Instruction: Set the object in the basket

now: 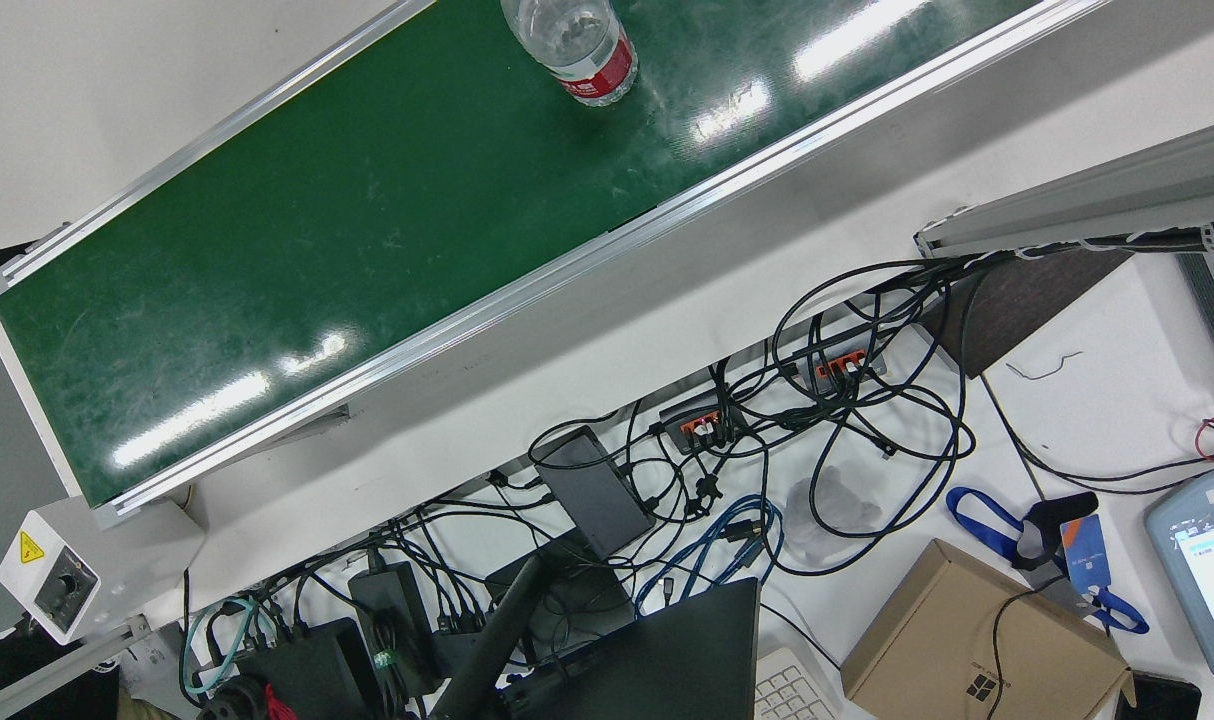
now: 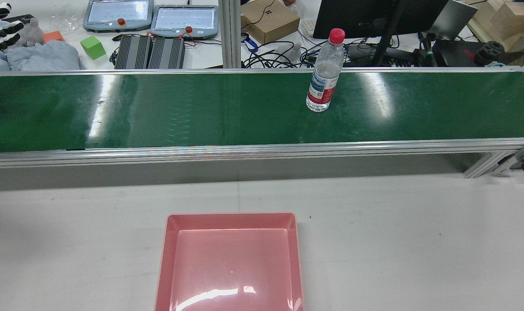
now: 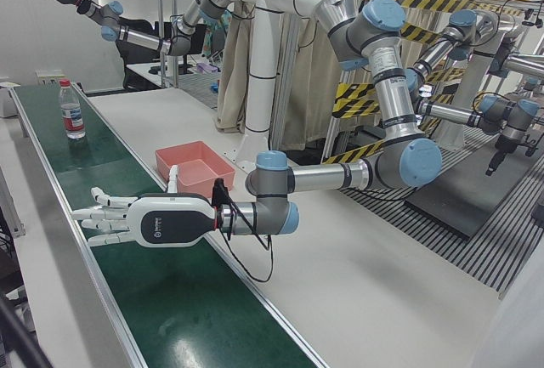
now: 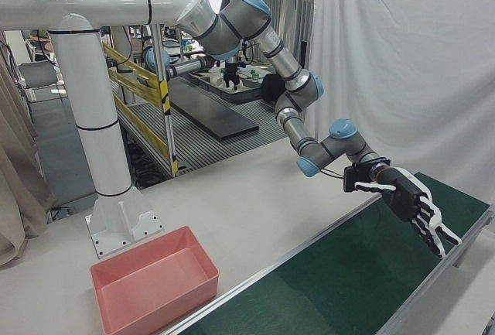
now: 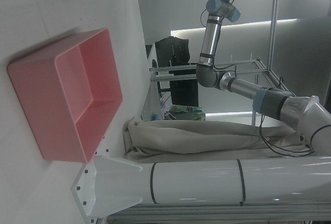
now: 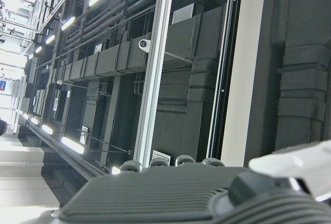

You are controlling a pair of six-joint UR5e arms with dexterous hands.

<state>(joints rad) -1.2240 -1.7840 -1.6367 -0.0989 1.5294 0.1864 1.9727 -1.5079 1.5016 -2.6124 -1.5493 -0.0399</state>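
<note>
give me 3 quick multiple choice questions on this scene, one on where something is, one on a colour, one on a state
1. Where does the bottle stand?
A. in the basket
B. on the green belt
C. in the left hand

2. What colour is the basket?
A. pink
B. blue
C. yellow

3. How is the left hand?
A. shut on the bottle
B. shut on nothing
C. open, holding nothing

Answers:
1. B: the bottle stands upright on the belt, apart from both hands.
2. A: the basket is pink, and nothing lies in it.
3. C: the left hand hovers over the belt with its fingers spread and nothing between them.
</note>
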